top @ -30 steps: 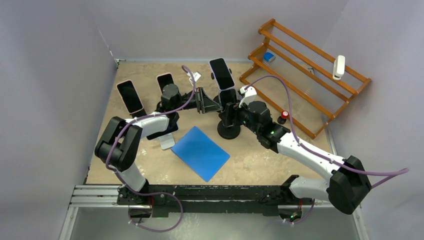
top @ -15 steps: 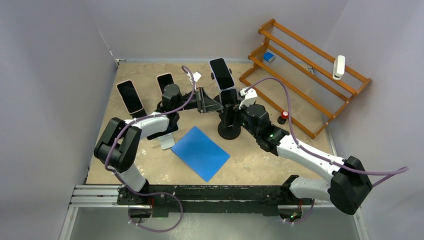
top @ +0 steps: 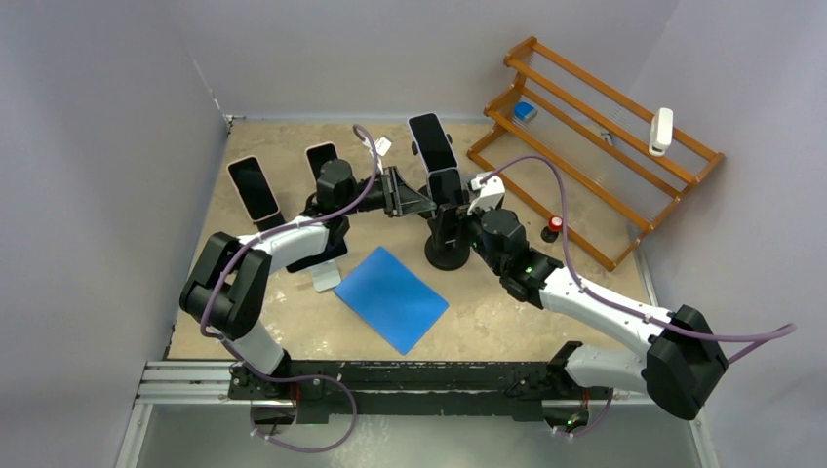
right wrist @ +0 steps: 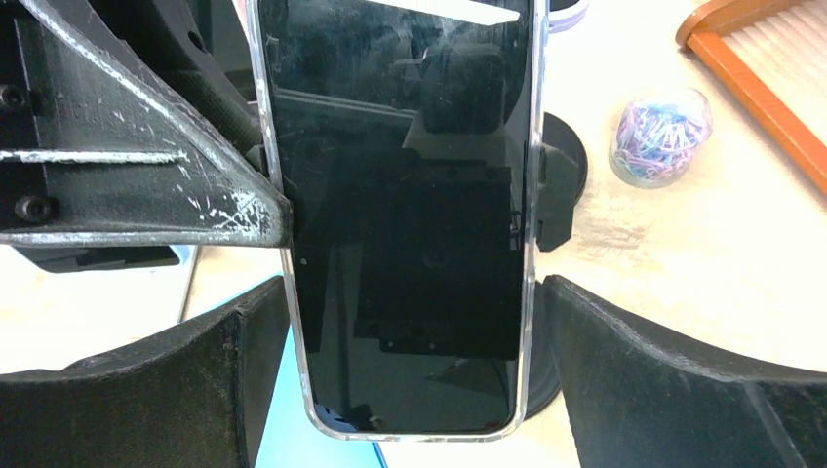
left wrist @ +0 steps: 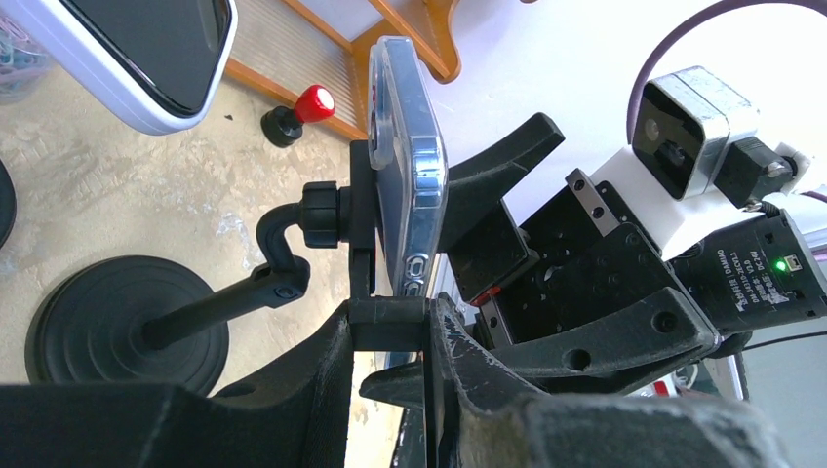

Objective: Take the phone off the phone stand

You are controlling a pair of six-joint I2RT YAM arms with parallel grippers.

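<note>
While the phone (right wrist: 410, 214) sits in the cradle of the black phone stand (top: 447, 255), the removal itself is not yet done, though both arms look placed for it. The left gripper (left wrist: 390, 322) is clamped on the lower bracket of the stand's cradle, fingers closed tight around it, apparently to brace the stand. The right gripper (right wrist: 412, 292) faces the dark screen with its fingers spread wide, one on each long side of the clear-cased phone and just beside its edges. The right finger shows a clear gap; the left is so close that contact cannot be ruled out. No grip on the phone is visible. What seems left is to close on the phone's sides, draw it out of the side clamps and carry it away from the stand.

Against the overhead view of a second ago, the right wrist has edged a little closer to the stand and its forearm has swung slightly. The left arm has shifted slightly, and the phone has tilted a little with it. The blue sheet (top: 390, 297) on the table has not shifted.
</note>
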